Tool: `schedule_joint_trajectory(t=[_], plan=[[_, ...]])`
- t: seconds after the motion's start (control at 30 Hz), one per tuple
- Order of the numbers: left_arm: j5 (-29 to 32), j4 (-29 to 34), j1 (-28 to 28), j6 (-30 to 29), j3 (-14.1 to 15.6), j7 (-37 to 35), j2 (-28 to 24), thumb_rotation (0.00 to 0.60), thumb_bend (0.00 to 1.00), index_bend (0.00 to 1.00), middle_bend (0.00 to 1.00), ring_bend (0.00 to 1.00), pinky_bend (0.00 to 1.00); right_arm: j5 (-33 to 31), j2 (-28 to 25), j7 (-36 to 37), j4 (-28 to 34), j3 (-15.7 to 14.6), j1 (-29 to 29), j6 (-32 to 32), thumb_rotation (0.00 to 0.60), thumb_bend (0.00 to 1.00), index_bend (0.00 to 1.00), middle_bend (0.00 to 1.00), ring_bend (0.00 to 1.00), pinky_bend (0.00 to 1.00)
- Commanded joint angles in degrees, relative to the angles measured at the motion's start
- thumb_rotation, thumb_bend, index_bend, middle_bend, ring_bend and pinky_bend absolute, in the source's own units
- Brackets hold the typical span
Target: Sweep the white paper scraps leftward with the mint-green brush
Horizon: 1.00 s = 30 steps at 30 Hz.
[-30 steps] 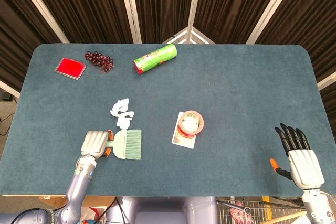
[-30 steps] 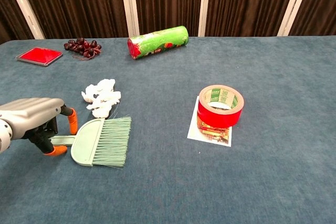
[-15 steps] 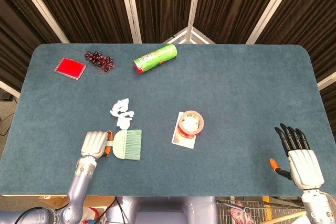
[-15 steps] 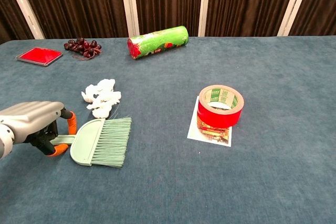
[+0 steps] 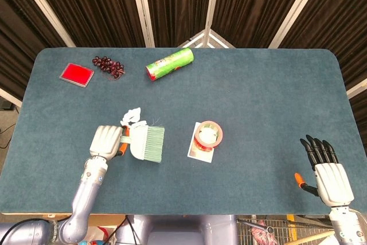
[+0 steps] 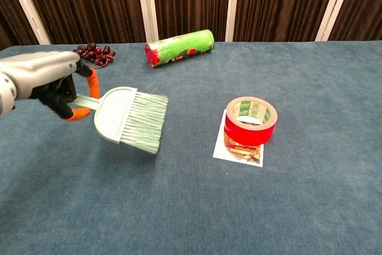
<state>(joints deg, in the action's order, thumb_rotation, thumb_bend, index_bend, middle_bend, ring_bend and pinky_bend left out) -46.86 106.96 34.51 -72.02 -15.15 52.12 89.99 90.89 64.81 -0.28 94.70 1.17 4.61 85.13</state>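
My left hand (image 5: 106,141) (image 6: 45,77) grips the handle of the mint-green brush (image 5: 147,143) (image 6: 130,117) and holds it raised off the table, bristles pointing right. White paper scraps (image 5: 132,116) lie just beyond the brush in the head view, partly covered by it. The chest view hides them behind the brush. My right hand (image 5: 327,167) rests open near the table's front right corner, fingers spread.
A red tape roll (image 5: 209,134) (image 6: 250,120) sits on a printed card right of the brush. A green cylinder (image 5: 169,63) (image 6: 179,46), dark grapes (image 5: 108,65) (image 6: 93,53) and a red flat box (image 5: 76,74) lie along the far left side.
The left hand has lifted the brush off the table and carried it away from me and slightly right, over the paper scraps. The right hand has not moved.
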Motion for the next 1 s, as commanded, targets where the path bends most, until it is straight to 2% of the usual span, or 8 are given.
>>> schedule_joint_trajectory(t=[0.03,0.4,0.57,0.73,0.87,1.0], plan=[[4.1,-1.6,4.1,0.8,-2.1,4.3,1.1,0.600,0.69,0.77,1.00,1.00,1.00,-0.1,0.0,0.4,0.0,0.0,0.0,0.0,0.600,0.32,0.00,0.00,0.00,0.00],[15.0,-15.0,13.0,4.9,-4.0,9.7,6.8,0.600,0.71,0.77,1.00,1.00,1.00,-1.8,-0.2,2.0,-0.1,0.4,0.2,-1.2,0.600,0.32,0.00,0.00,0.00,0.00],[17.5,-19.8,14.3,6.5,-3.3,9.9,6.9,0.600,0.71,0.77,1.00,1.00,1.00,-1.8,-0.2,1.6,0.0,0.4,0.3,-1.3,0.600,0.32,0.00,0.00,0.00,0.00],[17.5,-21.3,12.8,6.6,-1.2,8.3,3.3,0.600,0.72,0.77,1.00,1.00,1.00,-1.7,-0.1,0.9,0.0,0.3,0.2,-1.2,0.600,0.32,0.00,0.00,0.00,0.00],[16.2,-20.9,9.7,5.5,0.5,6.0,-3.5,0.600,0.72,0.77,1.00,1.00,1.00,-1.3,-0.3,0.8,0.2,0.2,0.0,-0.7,0.600,0.32,0.00,0.00,0.00,0.00],[15.5,-20.2,6.7,5.2,1.0,2.6,-10.5,0.600,0.72,0.77,1.00,1.00,1.00,-0.8,-0.2,0.3,0.2,-0.1,-0.1,-0.6,0.600,0.32,0.00,0.00,0.00,0.00]])
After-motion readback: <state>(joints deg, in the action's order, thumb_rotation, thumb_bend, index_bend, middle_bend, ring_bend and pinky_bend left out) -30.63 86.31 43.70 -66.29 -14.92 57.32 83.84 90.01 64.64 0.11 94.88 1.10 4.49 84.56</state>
